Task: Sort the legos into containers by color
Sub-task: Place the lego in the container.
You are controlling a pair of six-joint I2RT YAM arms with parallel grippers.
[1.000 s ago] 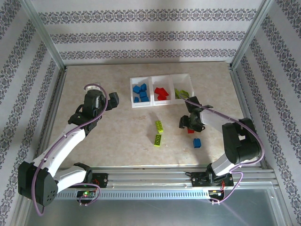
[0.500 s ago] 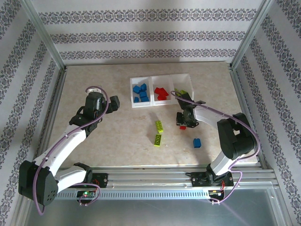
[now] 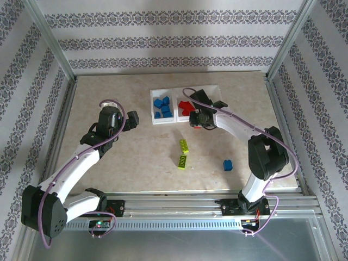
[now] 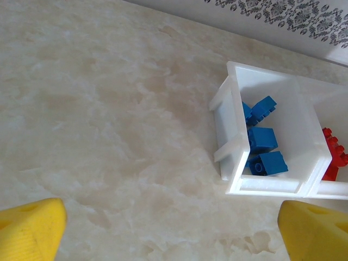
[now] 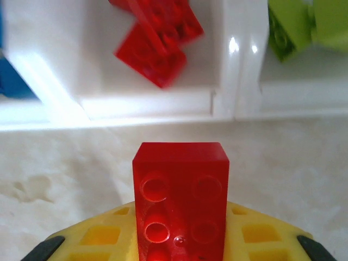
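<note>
R grip: I see it clamped on red brick, just near of tray, mid bin.
L grip: jaws wide, empty, left of tray.
Loose: lime bricks, blue brick, near side.

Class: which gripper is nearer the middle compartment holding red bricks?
Right. The right gripper, shut on a red brick, is just short of the middle compartment at its near wall. The left gripper, open, is left of the blue compartment, farther away.
</note>
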